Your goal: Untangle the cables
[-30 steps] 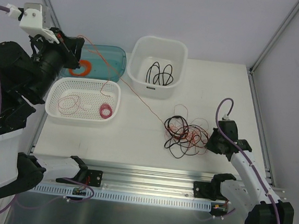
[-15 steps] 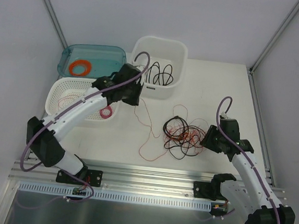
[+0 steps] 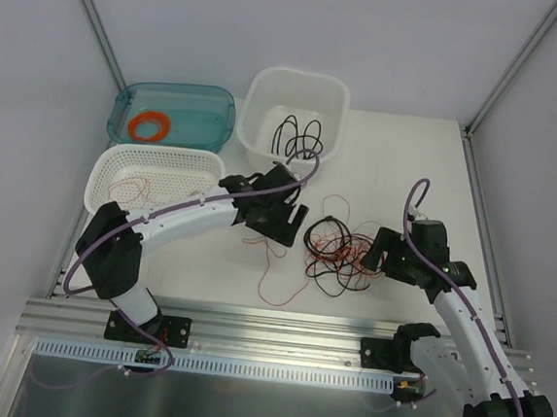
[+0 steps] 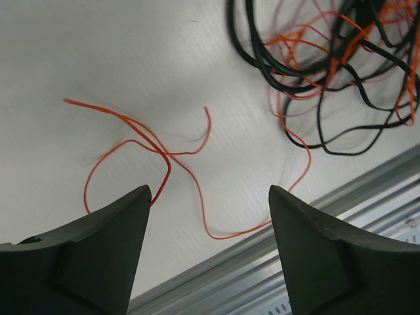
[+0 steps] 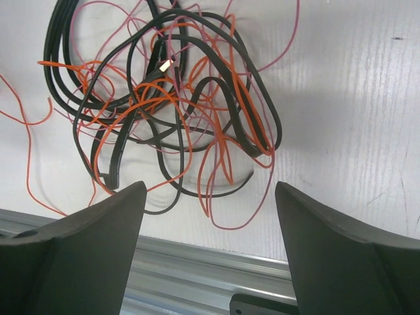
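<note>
The cables lie as a loose tangle of black, orange and pink wires right of the table's middle, seen close in the right wrist view and at the top right of the left wrist view. One thin orange wire trails from the tangle to the left and lies slack on the table. My left gripper hangs open just above this wire, holding nothing. My right gripper stands open at the tangle's right edge, with nothing between its fingers.
A white tub with black cables stands at the back. Left of it is a teal bin holding an orange ring. A white mesh basket with thin red wire sits by the left arm. An aluminium rail borders the near edge.
My left arm swung from the back left down to the table's middle and opened; the orange wire it held taut now lies slack. My right gripper opened beside the tangle.
</note>
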